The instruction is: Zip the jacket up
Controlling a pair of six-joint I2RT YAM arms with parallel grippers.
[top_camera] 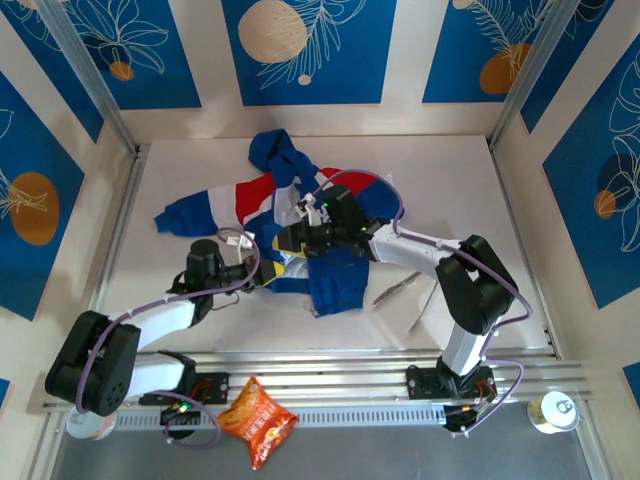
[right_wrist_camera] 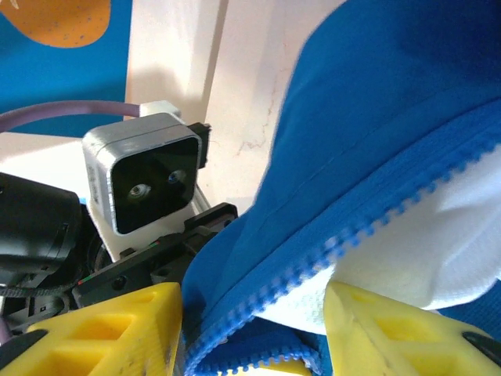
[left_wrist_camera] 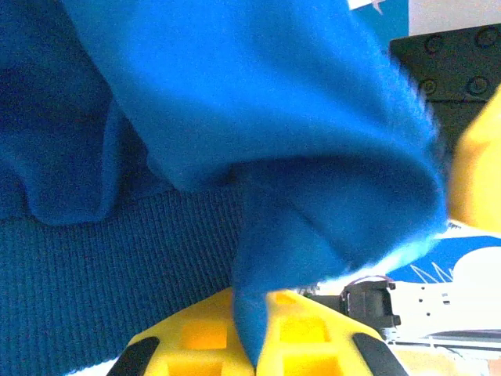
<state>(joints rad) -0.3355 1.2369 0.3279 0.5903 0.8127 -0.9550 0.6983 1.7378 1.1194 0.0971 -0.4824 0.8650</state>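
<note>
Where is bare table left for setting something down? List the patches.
Free: table far right, between jacket and right wall; far-left corner beyond the sleeve. Crowded: centre, where left tool and right tool meet the jacket.

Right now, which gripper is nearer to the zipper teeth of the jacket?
Right. The zipper teeth pass between the fingers of the right gripper. The left gripper pinches a plain blue fold of the jacket beside its ribbed hem.
</note>
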